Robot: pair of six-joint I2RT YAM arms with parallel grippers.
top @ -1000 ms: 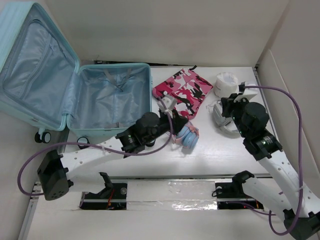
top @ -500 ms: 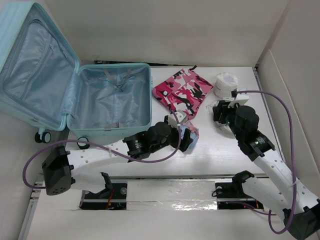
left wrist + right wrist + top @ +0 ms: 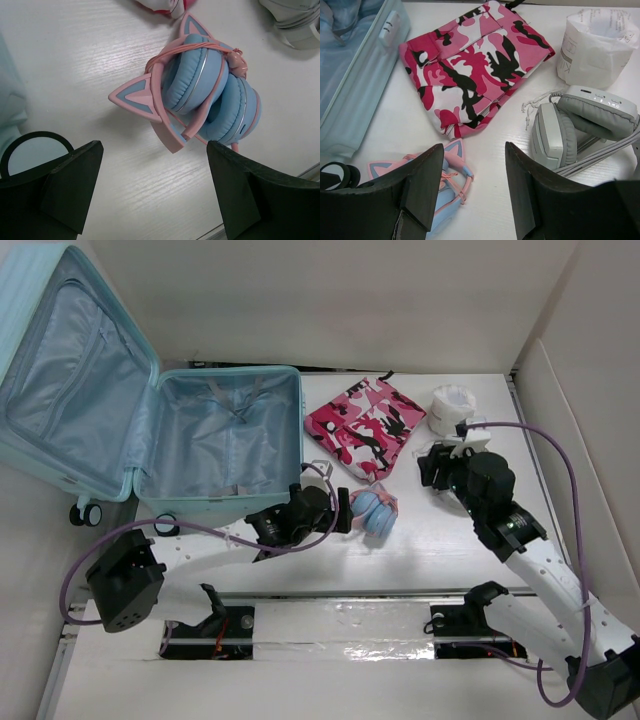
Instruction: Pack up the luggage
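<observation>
Over at the upper left of the top view we've got the luggage (image 3: 150, 430) lying open. It has a pale aqua shell, the lid is tipped up and back toward the corner, and grey-blue lining shows in both halves. The base half sits on the white table (image 3: 430, 540), and its rim also shows in the upper left of the right wrist view (image 3: 355, 85). Just right of the suitcase's lower corner, around mid-frame, the left gripper (image 3: 345, 512) points at a pair of pink-and-blue cat-ear headphones (image 3: 375, 512). On the left wrist cam that gripper (image 3: 155, 147) has its fingers spread wide, one at each bottom corner. The headphones (image 3: 210, 95) lie folded on the table above them, and neither finger looks to be touching them. Right of centre, the right gripper (image 3: 432, 468) hangs well above the table. On its own cam (image 3: 474, 150) the fingers stand partly apart and grip nothing, with bare table and part of the cat-ear headphones showing between the tips. A grey-and-white headset (image 3: 580, 130) lies just right of them, and the cat-ear pair (image 3: 445, 170) is at lower left. A pink camo pouch (image 3: 365, 428) sits in the upper middle, between the suitcase and a white paper tub (image 3: 452, 405).
</observation>
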